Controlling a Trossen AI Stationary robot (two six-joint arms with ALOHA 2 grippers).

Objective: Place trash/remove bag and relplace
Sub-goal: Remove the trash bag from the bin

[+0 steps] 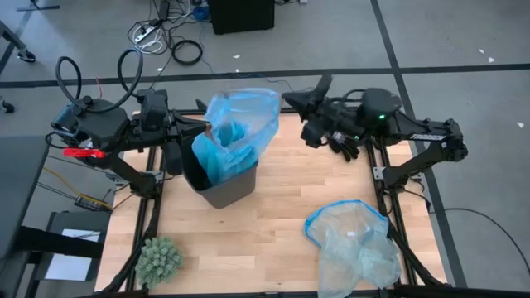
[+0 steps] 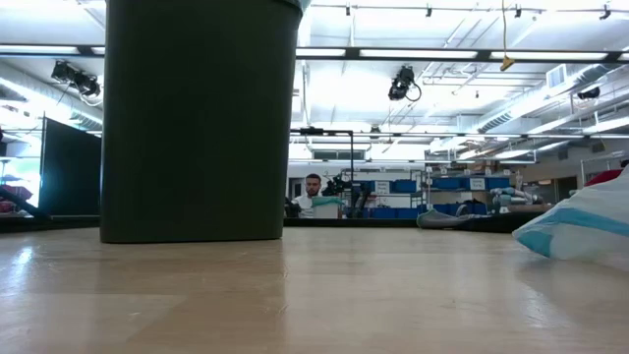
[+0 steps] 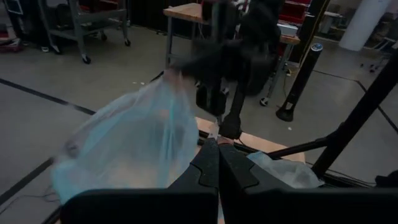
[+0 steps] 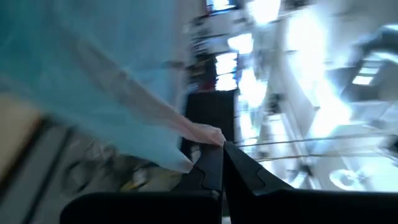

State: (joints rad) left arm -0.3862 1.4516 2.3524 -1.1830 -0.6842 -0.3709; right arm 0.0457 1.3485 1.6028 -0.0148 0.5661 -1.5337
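A dark bin (image 1: 222,189) stands left of centre on the wooden table (image 1: 281,240), the sky-blue bag (image 1: 240,124) billowing above it. Both grippers, left (image 1: 204,126) and right (image 1: 290,99), apparently pinch its edges. A paler bag (image 1: 352,244) lies lower right, a green plant ball (image 1: 158,261) lower left.

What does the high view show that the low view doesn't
Only the high view shows both arms: the left gripper and the right gripper, each shut on the sky-blue bag they hold stretched above the bin, and the green spiky ball at the table's near left corner. Only the low view shows the room behind, with a person seated far off. Both share the dark bin, the wooden table and the paler bag lying at the right.
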